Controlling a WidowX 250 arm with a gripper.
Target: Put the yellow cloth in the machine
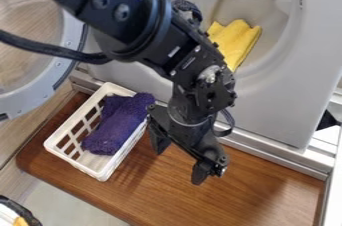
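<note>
My gripper [178, 165] hangs over the wooden board, right of the white basket, with its two fingers spread apart and nothing between them. The yellow cloth [236, 41] lies inside the round opening of the grey-white machine [270, 97], at the lower part of the drum. The arm crosses in front of the cloth's left and lower side and hides part of it. The gripper is well below the cloth in the view, apart from it.
A white slotted basket [101, 174] holding a purple cloth [119, 124] stands on the wooden board [267, 190]. The machine's round door [39, 95] is swung out at the left. A dark-rimmed round object [27, 213] shows at the bottom left corner.
</note>
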